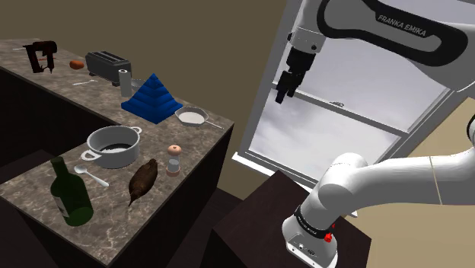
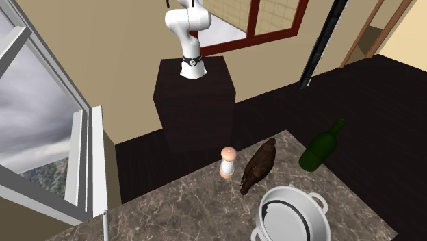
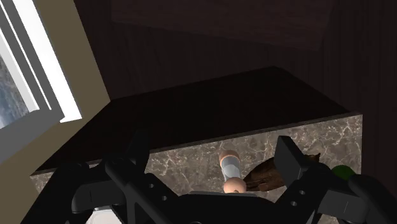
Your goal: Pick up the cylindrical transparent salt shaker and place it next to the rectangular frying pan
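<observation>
Reaching for the salt shaker (image 1: 174, 160) is my step in hand; it stands upright near the counter (image 1: 114, 217) edge, just beside a brown lumpy object (image 1: 143, 181). My gripper (image 1: 285, 90) hangs high by the window (image 1: 358, 106), well apart from the counter, fingers spread and holding nothing. I would centre over the shaker's cap, descend straight, and close on its body, keeping clear of the brown object. The pale pan (image 1: 190, 116) lies farther along, past the pot (image 1: 113, 146).
</observation>
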Controlling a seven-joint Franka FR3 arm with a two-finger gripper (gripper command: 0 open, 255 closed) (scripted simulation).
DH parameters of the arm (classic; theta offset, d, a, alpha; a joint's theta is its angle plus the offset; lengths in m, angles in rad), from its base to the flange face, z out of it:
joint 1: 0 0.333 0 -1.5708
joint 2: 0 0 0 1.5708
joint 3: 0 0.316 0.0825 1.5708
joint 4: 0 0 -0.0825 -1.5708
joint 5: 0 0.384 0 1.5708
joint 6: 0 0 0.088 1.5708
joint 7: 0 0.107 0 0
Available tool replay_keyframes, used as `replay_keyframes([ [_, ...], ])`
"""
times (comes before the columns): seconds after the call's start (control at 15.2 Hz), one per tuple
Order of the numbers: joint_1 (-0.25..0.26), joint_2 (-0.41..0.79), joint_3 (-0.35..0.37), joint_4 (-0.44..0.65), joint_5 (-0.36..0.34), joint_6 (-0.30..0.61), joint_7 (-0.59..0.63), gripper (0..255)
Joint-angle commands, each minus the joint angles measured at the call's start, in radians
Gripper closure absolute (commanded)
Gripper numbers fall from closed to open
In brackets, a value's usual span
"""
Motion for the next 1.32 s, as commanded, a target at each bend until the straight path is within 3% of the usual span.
replay_keyframes([
  [0.0,0.000,0.000,0.000,0.000,0.000,0.000,0.000,0],
  [0.66,0.021,0.228,0.061,-0.095,0.028,0.332,0.084,0],
  [1.25,0.032,0.525,0.112,-0.058,0.021,0.598,0.162,0],
])
